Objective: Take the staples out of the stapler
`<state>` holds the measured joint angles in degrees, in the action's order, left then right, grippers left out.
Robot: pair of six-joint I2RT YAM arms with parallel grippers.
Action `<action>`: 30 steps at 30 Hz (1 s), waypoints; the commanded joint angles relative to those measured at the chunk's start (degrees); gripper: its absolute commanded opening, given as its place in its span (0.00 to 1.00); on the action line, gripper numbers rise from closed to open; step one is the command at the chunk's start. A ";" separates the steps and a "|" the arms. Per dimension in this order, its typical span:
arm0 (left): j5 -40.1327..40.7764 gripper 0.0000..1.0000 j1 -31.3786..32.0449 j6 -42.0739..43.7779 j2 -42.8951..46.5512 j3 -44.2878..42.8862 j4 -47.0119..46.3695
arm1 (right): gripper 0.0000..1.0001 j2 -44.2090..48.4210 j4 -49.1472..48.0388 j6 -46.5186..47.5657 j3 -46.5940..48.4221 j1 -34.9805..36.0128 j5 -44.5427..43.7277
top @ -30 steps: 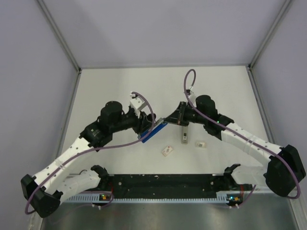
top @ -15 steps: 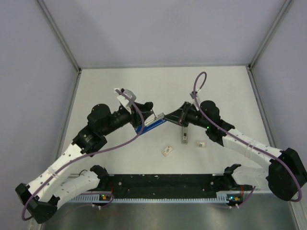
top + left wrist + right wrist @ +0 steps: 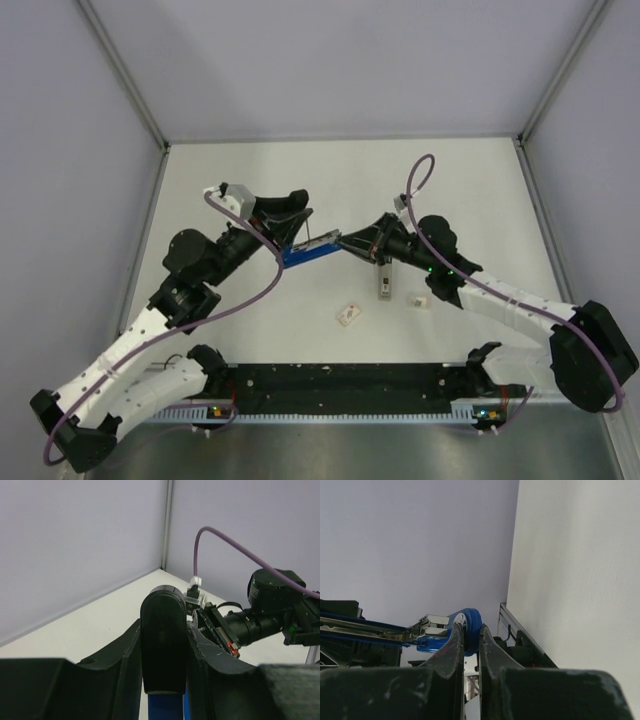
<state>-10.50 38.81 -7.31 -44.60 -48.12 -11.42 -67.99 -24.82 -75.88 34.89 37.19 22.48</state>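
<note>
A blue stapler (image 3: 306, 252) with a black top hangs above the table between both arms. My left gripper (image 3: 296, 226) is shut on its black-topped end (image 3: 164, 605), fingers (image 3: 127, 655) pressed against both sides. My right gripper (image 3: 346, 241) is shut on the rounded blue end (image 3: 473, 617), and the silver metal magazine (image 3: 431, 622) juts out to the left in the right wrist view. In the left wrist view the right wrist (image 3: 272, 610) faces me just beyond the stapler. The staples are hidden.
A small grey box (image 3: 384, 287) lies on the table below the right gripper. Two small whitish boxes (image 3: 349, 315) (image 3: 418, 300) lie nearby. Walls and metal rails enclose the table; the arm bases and a black rail (image 3: 340, 385) line the near edge.
My left wrist has swung up and to the left, tilting the stapler more steeply with its left end raised. The right gripper followed slightly up, still holding its end.
</note>
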 commanded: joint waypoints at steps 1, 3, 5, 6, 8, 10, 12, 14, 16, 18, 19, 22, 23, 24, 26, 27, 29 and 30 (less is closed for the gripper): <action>8.65 0.00 -0.66 1.86 3.46 -0.75 -27.07 | 0.00 -4.17 0.14 0.57 -2.46 3.41 3.71; 8.92 0.00 -0.66 2.04 3.90 0.21 -29.96 | 0.00 -6.01 -3.81 -2.07 -2.99 4.20 3.89; 9.09 0.00 -0.66 2.65 3.99 0.74 -31.90 | 0.00 -7.77 -8.21 -5.41 -3.51 4.91 4.24; 9.62 0.00 -0.66 3.00 4.08 1.09 -33.13 | 0.00 -8.73 -10.66 -7.08 -3.78 5.35 4.33; 9.97 0.00 -0.66 3.53 4.26 2.23 -36.03 | 0.00 -10.32 -15.49 -9.63 -4.31 6.14 4.24; 9.97 0.00 -0.66 4.41 4.43 2.85 -38.05 | 0.00 -11.90 -18.58 -11.48 -4.31 7.28 4.15; 9.97 0.00 -0.66 5.46 4.35 3.47 -39.64 | 0.00 -13.57 -22.01 -13.59 -4.48 8.33 4.06; 9.97 0.00 -0.58 6.17 4.34 4.08 -41.39 | 0.00 -15.50 -25.70 -15.43 -4.49 9.39 3.98; 11.65 0.00 -0.66 6.78 4.08 4.70 -43.76 | 0.00 -18.22 -29.91 -17.63 -3.87 10.70 4.41; 11.64 0.00 -0.66 6.78 3.91 5.49 -46.05 | 0.00 -20.86 -33.87 -20.00 -3.08 12.20 4.59; 11.73 0.00 -0.58 6.78 3.73 5.93 -47.02 | 0.00 -22.52 -35.89 -21.23 -2.64 12.90 4.68; 11.82 0.00 -0.66 6.78 3.20 6.72 -49.39 | 0.00 -26.83 -42.22 -24.57 -1.59 14.31 4.77; 12.08 0.00 -0.66 6.78 2.94 7.16 -50.10 | 0.00 -27.63 -43.72 -25.54 -1.41 14.66 4.68; 12.43 0.00 -0.66 6.78 2.68 7.42 -50.89 | 0.00 -28.60 -45.82 -26.33 -1.15 15.10 4.68; 13.49 0.00 -0.66 6.78 2.24 8.39 -53.25 | 0.00 -30.18 -48.03 -27.30 0.08 15.98 4.94; 13.93 0.00 -0.66 6.78 1.71 8.83 -54.31 | 0.00 -31.06 -49.09 -27.92 1.13 16.33 5.38; 14.45 0.00 -0.66 6.78 0.66 9.27 -56.07 | 0.00 -32.64 -50.67 -28.88 2.54 17.47 5.73; 14.54 0.00 -0.66 6.78 0.04 9.18 -56.78 | 0.00 -33.26 -51.38 -29.06 2.98 18.00 5.82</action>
<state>0.05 38.76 -3.05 -43.09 -37.63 -52.16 -98.08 -72.88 -109.06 35.81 50.52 21.15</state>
